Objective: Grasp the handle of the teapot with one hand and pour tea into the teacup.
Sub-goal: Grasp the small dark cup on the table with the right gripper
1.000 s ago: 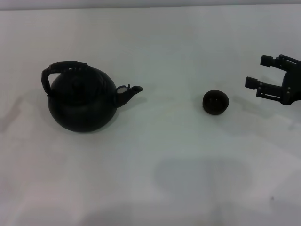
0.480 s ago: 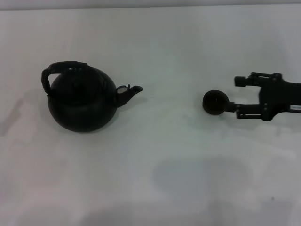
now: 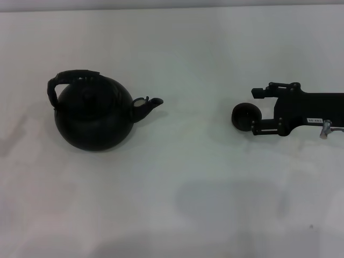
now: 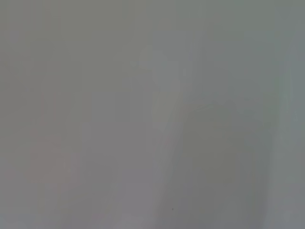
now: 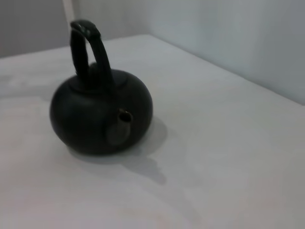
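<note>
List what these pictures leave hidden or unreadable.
- Left pincer: absent from the head view; the left wrist view is a blank grey blur.
- Teacup: its right edge is covered by the right pincer; contact unclear.
- Teapot contents: lid closed.
- Teacup: missing from the right wrist view.

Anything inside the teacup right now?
Cannot tell. From the head view the teacup shows only a dark side and rim, and the right tool is beside it, one finger overlapping its right edge. The right wrist view misses it.

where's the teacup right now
In the head view the teacup sits on the white table to the robot's right, well apart from the teapot and its spout, with the right gripper at its right side.
</note>
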Action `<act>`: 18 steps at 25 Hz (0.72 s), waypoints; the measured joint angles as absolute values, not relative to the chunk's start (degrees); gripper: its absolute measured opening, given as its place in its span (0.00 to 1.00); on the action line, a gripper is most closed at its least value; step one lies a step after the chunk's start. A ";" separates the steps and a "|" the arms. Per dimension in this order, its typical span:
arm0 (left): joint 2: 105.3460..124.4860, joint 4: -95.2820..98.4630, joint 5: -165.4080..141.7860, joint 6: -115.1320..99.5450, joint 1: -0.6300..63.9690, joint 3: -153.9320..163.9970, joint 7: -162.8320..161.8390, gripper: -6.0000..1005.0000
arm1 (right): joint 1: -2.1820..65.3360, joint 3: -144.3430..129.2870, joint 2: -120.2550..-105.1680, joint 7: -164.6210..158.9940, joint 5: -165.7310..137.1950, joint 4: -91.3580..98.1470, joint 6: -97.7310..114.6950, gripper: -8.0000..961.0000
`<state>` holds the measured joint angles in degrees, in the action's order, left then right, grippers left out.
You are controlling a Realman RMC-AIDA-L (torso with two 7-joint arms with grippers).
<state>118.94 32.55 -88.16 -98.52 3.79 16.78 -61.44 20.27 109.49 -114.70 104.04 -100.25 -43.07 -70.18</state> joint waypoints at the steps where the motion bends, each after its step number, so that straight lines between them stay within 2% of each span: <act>1: 118.94 32.53 -88.16 -98.52 3.79 16.78 -61.31 0.87 | 20.28 109.19 -114.70 104.04 -100.25 -43.07 -69.63 0.87; 18: 118.82 31.53 -88.16 -98.43 4.22 16.79 -60.05 0.87 | 21.44 104.06 -114.69 102.34 -101.04 -43.18 -65.13 0.88</act>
